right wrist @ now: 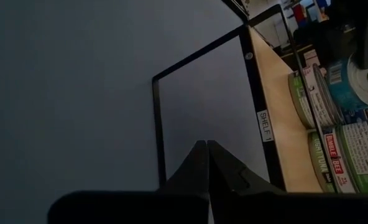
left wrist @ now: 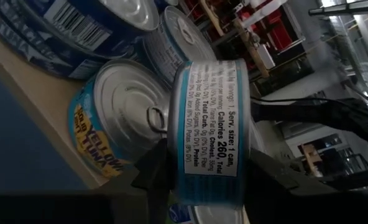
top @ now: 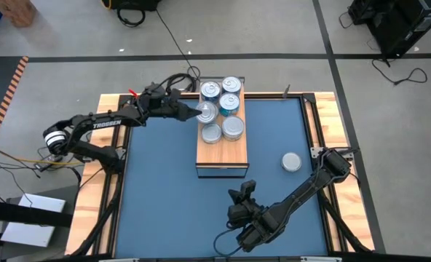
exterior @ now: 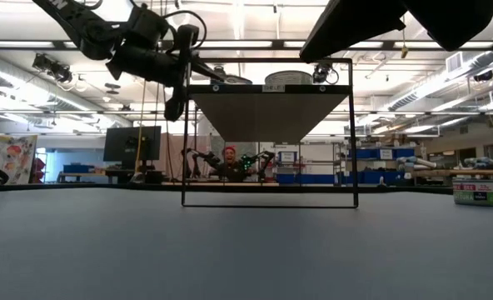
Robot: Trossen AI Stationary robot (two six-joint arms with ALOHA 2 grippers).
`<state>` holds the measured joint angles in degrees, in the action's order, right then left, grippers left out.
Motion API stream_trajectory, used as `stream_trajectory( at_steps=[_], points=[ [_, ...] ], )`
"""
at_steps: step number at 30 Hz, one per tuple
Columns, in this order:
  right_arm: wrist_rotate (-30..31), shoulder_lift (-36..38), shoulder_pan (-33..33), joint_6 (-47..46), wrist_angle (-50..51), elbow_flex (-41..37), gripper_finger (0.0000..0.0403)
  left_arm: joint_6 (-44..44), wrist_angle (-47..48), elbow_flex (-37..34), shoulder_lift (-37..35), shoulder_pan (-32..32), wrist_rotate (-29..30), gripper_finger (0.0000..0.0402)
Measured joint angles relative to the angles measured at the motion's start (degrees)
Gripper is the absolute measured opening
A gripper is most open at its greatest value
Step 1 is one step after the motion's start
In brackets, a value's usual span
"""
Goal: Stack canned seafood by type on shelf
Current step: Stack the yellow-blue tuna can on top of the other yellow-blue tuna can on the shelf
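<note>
The shelf (top: 221, 154) is a wood-topped block on the blue mat, with several flat tins on its top, such as a silver-lidded tin (top: 233, 128) and a teal-sided tin (top: 229, 103). One more tin (top: 291, 161) lies on the mat to the shelf's right. My left gripper (top: 198, 110) reaches in from the left over the shelf's left side and is opening around a blue-labelled tin (left wrist: 212, 124), level and lid up. My right gripper (top: 243, 195) hovers shut above the mat, near the shelf's near end, holding nothing. My left gripper has the tin between its two fingers: one finger (left wrist: 154, 174) on the lid face with the pull tab (left wrist: 156, 118), the other (left wrist: 268, 177) on the bottom face. It comes nearly level from the table's left. The tin is level, lid up, above a yellow-labelled tin (left wrist: 109, 118); whether they touch, I cannot tell.
The shelf's near end (top: 223, 149) is bare wood. The mat (top: 157, 189) lies open left of the shelf and in front of it. In the low view the shelf shows as a dark open frame (exterior: 267, 190). Wooden table edges (top: 339, 124) frame the mat.
</note>
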<state>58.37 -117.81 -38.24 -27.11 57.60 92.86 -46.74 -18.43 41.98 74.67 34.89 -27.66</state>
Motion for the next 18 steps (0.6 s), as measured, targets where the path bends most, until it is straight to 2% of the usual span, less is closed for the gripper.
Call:
stream_trajectory(
  at_steps=[8, 15, 18],
  points=[
    [0.0, 0.0, 0.0, 0.0, 0.0, 0.0, 0.0003, 0.0, -2.2, 0.0, 0.0, 0.0, 1.4, 0.0204],
    [0.0, 0.0, 0.0, 0.0, 0.0, 0.0, 0.0003, 1.6, -3.0, 0.0, 0.0, 0.0, 2.5, 0.021],
    [0.0, 0.0, 0.0, 0.0, 0.0, 0.0, 0.0003, 3.3, -3.1, 0.0, 0.0, 0.0, 1.1, 0.0207]
  ],
)
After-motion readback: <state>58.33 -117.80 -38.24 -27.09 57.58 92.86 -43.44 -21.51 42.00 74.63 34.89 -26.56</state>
